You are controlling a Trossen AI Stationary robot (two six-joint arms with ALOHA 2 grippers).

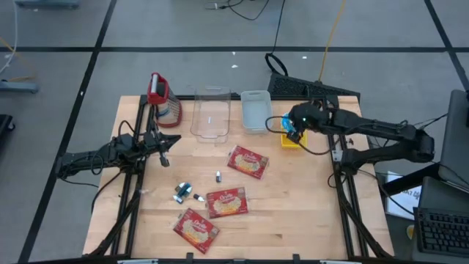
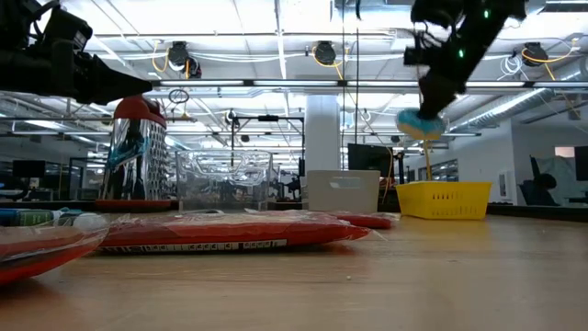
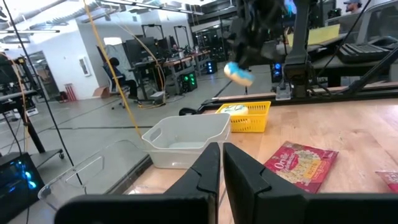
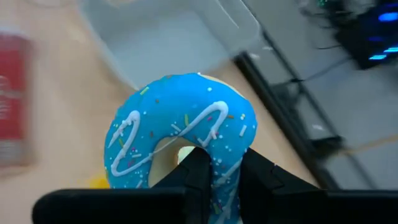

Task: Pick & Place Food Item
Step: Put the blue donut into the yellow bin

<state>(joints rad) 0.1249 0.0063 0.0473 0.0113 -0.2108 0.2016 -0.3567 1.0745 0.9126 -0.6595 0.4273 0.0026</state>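
Wooden bench (image 1: 293,191), open lab behind. Right gripper (image 4: 214,163) jaws clamped on blue donut (image 4: 180,134), above yellow basket (image 1: 291,139). Keep grip firm, carry level to target bin. Left gripper (image 3: 221,163) jaws together, idle at bench's left edge.

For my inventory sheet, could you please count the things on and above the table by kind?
Red snack packets: 3
Bins and baskets: 3, a clear bin, a white bin, a yellow basket
Blue doughnut: 1, held in the right gripper
Red-topped grater: 1
Small items near the packets: at least 3
Total: at least 11
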